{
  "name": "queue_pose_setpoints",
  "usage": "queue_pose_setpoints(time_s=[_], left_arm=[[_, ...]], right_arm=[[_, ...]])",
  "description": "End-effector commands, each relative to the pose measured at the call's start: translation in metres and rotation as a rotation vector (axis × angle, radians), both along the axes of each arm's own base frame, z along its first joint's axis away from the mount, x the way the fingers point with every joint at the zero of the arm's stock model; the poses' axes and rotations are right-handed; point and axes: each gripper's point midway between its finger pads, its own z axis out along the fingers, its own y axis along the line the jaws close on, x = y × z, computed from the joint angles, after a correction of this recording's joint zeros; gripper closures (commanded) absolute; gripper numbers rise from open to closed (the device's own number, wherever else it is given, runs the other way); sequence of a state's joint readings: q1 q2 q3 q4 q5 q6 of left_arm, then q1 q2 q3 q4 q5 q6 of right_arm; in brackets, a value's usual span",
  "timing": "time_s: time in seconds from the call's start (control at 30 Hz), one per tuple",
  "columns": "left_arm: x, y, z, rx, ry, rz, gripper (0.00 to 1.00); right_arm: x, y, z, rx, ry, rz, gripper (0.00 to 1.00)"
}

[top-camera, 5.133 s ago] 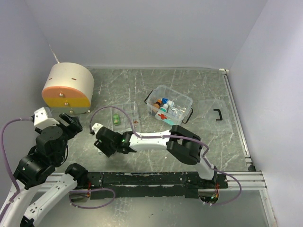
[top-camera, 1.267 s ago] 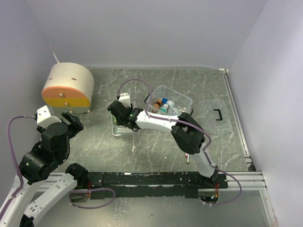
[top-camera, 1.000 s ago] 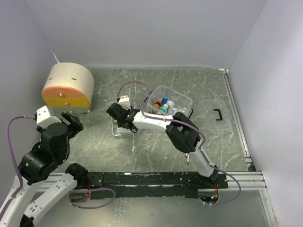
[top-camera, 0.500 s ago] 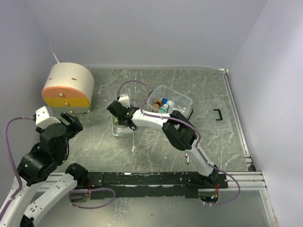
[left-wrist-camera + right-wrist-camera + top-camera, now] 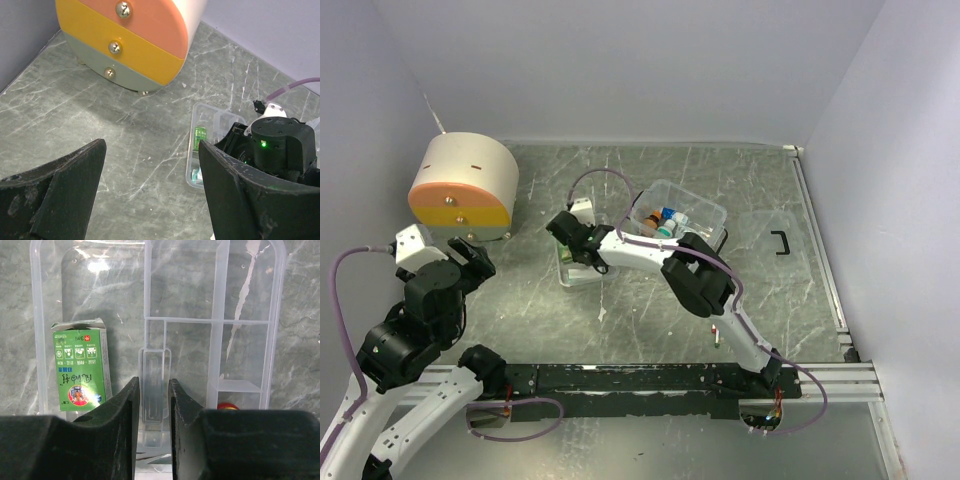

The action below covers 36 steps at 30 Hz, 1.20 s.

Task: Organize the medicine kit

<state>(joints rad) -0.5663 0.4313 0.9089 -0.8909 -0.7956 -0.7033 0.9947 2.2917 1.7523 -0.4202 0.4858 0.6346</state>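
Grey-green marbled tabletop ran between pale lilac walls, with a drawer unit at the far left. Your right gripper had reached across to the clear divider tray. The tray lay flat on the table just left of the medicine kit box, which sat open with bottles inside. The box's lid lay apart to the right.

From the right wrist camera, the pincer looked clenched on the tray's upright handle tab, one finger on each side with no gap showing. A green carton lay in the large left compartment. Something red and yellow peeked from a small compartment on the right, too hidden to name.

Your left gripper hung spread wide and empty near its own side of the table, pointing toward the drawers.

The step in hand looked like lifting the tray into the box. To do that well, you needed a firm, centred hold on that thin tab, since the plastic is slick and the carton loads one side. You wanted a straight, slow lift with the tray kept level, so nothing slid out. You would then square it over the box's rim and lower it gently onto the bottles.
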Motion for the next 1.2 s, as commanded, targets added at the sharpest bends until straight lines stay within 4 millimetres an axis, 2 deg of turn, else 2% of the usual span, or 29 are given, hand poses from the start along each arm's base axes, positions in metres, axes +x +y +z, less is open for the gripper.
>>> queue_pose_setpoints(time_s=[0.0, 0.13, 0.3, 0.47, 0.6, 0.67, 0.97, 1.1, 1.17], left_arm=[[0.002, -0.002, -0.001, 0.008, 0.002, -0.010, 0.14], [0.000, 0.000, 0.000, 0.003, -0.004, -0.005, 0.14], [-0.001, 0.001, 0.002, -0.002, -0.014, 0.000, 0.14], [-0.001, 0.002, 0.001, 0.000, -0.009, 0.006, 0.15], [-0.002, 0.002, 0.001, -0.004, -0.012, 0.007, 0.15], [-0.002, 0.002, 0.001, -0.005, -0.013, 0.005, 0.15], [-0.001, 0.001, 0.001, -0.004, -0.010, -0.002, 0.15], [-0.001, 0.000, 0.001, -0.007, -0.013, -0.004, 0.15], [-0.002, 0.001, 0.001, -0.007, -0.014, -0.004, 0.15]], right_arm=[[0.008, 0.000, 0.001, -0.007, -0.019, 0.018, 0.92], [0.012, 0.013, 0.042, 0.037, -0.061, 0.085, 0.99], [0.011, 0.023, 0.095, 0.097, -0.119, 0.181, 1.00], [0.007, 0.024, 0.135, 0.130, -0.152, 0.238, 1.00], [0.003, 0.017, 0.162, 0.129, -0.181, 0.279, 1.00], [0.003, 0.010, 0.183, 0.143, -0.206, 0.304, 1.00], [0.013, -0.038, 0.239, 0.107, -0.239, 0.417, 1.00], [0.018, -0.070, 0.252, 0.062, -0.227, 0.447, 1.00], [0.019, -0.087, 0.248, 0.036, -0.202, 0.460, 1.00]])
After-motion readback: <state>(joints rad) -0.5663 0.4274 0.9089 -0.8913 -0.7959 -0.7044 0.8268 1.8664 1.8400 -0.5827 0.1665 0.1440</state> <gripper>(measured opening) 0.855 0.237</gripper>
